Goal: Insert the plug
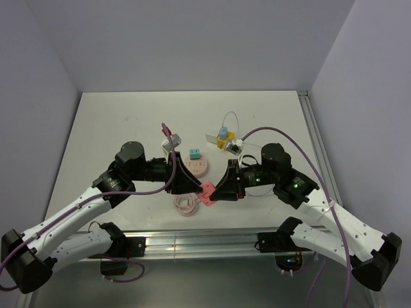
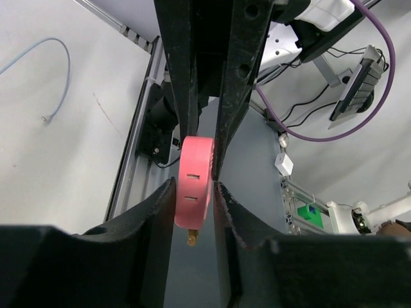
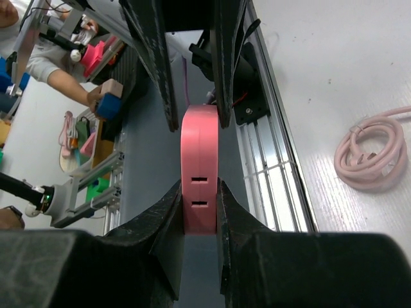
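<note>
Pink plug [image 1: 209, 193] hangs low at centre of the top view, pinched edge-on between the left end effector [image 1: 200, 188] and right end effector [image 1: 218, 192]. In the left wrist view its long axis runs top to bottom and its brass pin [image 2: 191, 239] points down-frame. A coiled pink cable [image 1: 186, 204] lies just beside it on the white desk [image 1: 115, 128], with pale walls [image 1: 192, 38] beyond.

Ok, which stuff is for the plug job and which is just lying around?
For the job: round socket, plug, left gripper, right gripper, both clamped on it.
Just lying about: coiled cable, teal block, yellow block.
</note>
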Available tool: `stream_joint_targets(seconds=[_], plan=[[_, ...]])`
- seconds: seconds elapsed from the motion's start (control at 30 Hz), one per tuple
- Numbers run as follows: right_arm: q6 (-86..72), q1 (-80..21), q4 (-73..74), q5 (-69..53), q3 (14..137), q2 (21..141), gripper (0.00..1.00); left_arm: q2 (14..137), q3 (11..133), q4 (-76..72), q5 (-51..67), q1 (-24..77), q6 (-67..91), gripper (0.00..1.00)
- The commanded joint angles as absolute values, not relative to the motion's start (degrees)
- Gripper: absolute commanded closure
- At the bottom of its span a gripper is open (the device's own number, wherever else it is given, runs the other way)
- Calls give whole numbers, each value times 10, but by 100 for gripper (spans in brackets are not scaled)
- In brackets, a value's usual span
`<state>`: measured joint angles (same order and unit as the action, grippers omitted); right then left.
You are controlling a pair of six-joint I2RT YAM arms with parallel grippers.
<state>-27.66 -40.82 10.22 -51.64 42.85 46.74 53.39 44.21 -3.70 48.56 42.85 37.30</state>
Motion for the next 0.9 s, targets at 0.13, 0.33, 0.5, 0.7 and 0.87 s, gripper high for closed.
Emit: stream_joint_targets(seconds=[0.13, 0.33, 0.5, 0.7, 0.87], plan=[[-272, -404, 69, -533, 476, 481, 100, 548, 457, -50, 517, 441, 372, 100], [-266, -405, 69, -556, 484, 504, 67, 544, 467, -42, 497, 445, 385, 100], [-268, -417, 60, -567, 491, 524, 54, 538, 468, -41, 481, 445, 396, 100], [-256, -434, 75, -572, 505, 541, 53, 540, 471, -27, 474, 446, 395, 100], [-251, -448, 77, -571, 504, 555, 53, 541, 476, -24, 472, 446, 395, 100]])
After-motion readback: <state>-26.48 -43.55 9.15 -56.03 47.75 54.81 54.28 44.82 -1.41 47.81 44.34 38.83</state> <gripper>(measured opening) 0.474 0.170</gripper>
